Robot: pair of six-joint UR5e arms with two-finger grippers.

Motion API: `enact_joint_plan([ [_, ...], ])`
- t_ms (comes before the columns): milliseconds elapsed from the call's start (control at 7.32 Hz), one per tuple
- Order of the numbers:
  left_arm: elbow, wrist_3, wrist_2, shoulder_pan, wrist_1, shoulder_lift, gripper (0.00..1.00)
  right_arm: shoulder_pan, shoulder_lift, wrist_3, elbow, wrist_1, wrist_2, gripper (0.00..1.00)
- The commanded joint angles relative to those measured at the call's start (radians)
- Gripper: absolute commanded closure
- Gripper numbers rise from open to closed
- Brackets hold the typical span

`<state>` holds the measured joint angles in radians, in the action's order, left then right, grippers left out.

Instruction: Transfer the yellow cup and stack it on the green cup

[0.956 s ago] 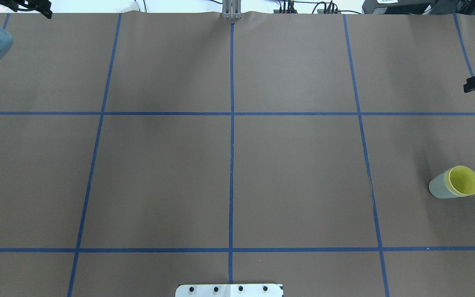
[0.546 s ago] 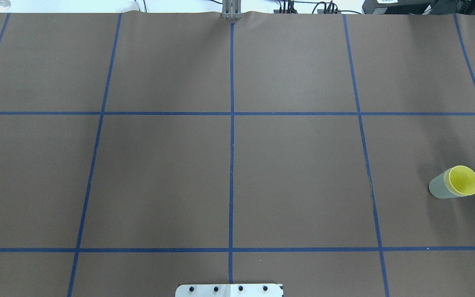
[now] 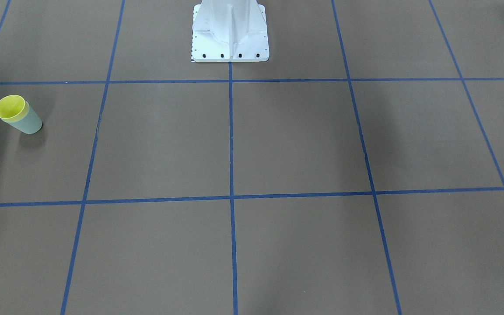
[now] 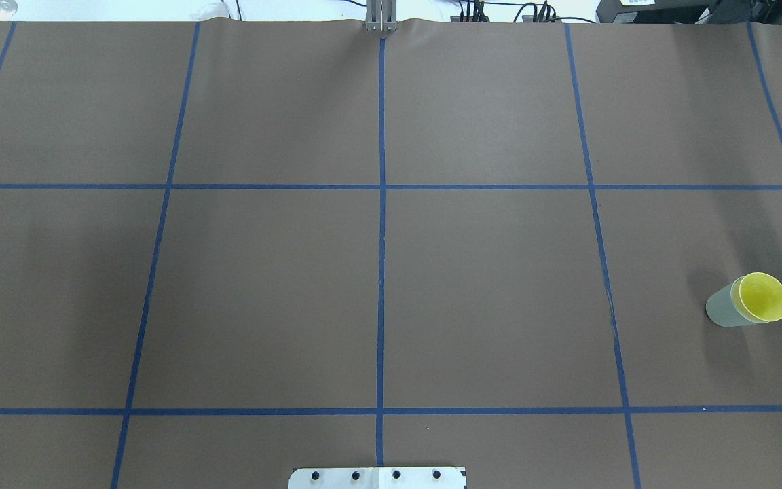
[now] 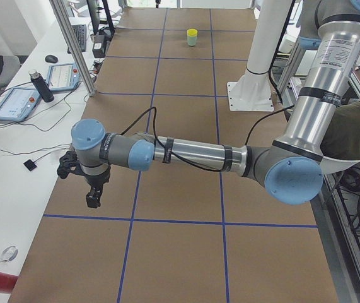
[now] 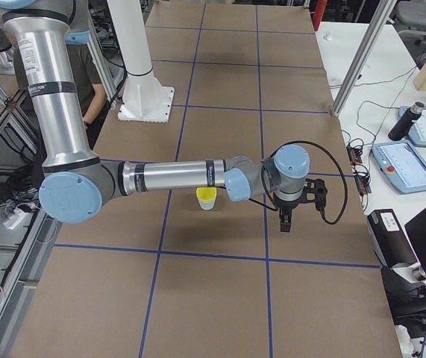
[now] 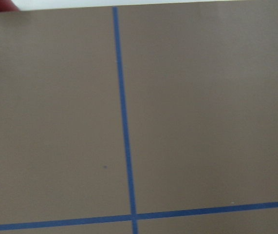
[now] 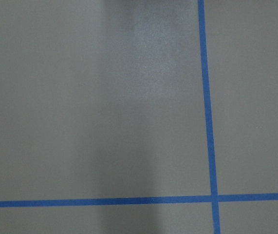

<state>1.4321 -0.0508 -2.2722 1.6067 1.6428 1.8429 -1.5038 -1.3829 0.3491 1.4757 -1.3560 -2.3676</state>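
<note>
Brown paper crossed by blue tape lines covers the counter, dividing it into large squares. The robot's white base stands on the counter at the middle of its length. Well out to the robot's right of the base, and a little forward of it, the yellow cup sits nested inside the green cup. Both are upright with mouths up, and only the yellow rim and inside show above the pale green wall. The pair stands free on the paper. The right arm reaches out low from the base, passing in front of the cups in the right side view. The right fingers hang pointing down over the counter, farther forward of the base than the cups and apart from them. The left arm stretches the opposite way, to the robot's left of the base, with the left fingers pointing down above the counter's forward part. Both sets of fingers show only in the side cameras, so I cannot tell whether they are spread or pressed together. Each wrist camera looks down on brown paper and a crossing of tape. A person is partly visible behind the base.
</note>
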Motion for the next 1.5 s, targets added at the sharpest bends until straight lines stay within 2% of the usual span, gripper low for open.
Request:
enact_joint_plan([
  [0, 0.261, 0.003, 0.022, -0.022, -0.102, -0.188, 0.00, 0.022, -0.001, -0.056, -0.008, -0.023, 0.011, 0.00],
  [137, 0.318, 0.003, 0.011, -0.057, -0.171, -0.215, 0.00, 0.028, -0.011, -0.071, -0.006, -0.023, 0.011, 0.00],
  [273, 0.329, 0.003, -0.086, -0.065, -0.191, -0.218, 0.00, 0.028, -0.056, -0.070, 0.042, -0.023, 0.005, 0.00],
  [410, 0.320, 0.005, -0.122, -0.076, -0.189, -0.223, 0.00, 0.036, -0.080, -0.071, 0.069, -0.022, 0.005, 0.00],
  [683, 0.373, -0.001, -0.121, -0.085, -0.193, -0.232, 0.00, 0.063, -0.067, -0.067, 0.052, -0.018, 0.001, 0.00],
  [819, 0.378, -0.007, -0.119, -0.085, -0.193, -0.240, 0.00, 0.051, -0.083, -0.067, 0.072, -0.023, -0.049, 0.00],
  [956, 0.404, 0.002, -0.118, -0.083, -0.164, -0.299, 0.00, 0.031, -0.114, -0.070, 0.118, -0.022, -0.068, 0.00],
  [1093, 0.412, 0.003, -0.115, -0.085, -0.159, -0.350, 0.00, 0.031, -0.170, -0.071, 0.164, -0.018, -0.065, 0.00],
  [1229, 0.406, 0.003, -0.112, -0.085, -0.159, -0.379, 0.00, 0.066, -0.200, -0.075, 0.199, -0.023, -0.015, 0.00],
  [1366, 0.404, 0.003, -0.093, -0.085, -0.162, -0.379, 0.00, 0.083, -0.203, -0.075, 0.196, -0.034, -0.001, 0.00],
])
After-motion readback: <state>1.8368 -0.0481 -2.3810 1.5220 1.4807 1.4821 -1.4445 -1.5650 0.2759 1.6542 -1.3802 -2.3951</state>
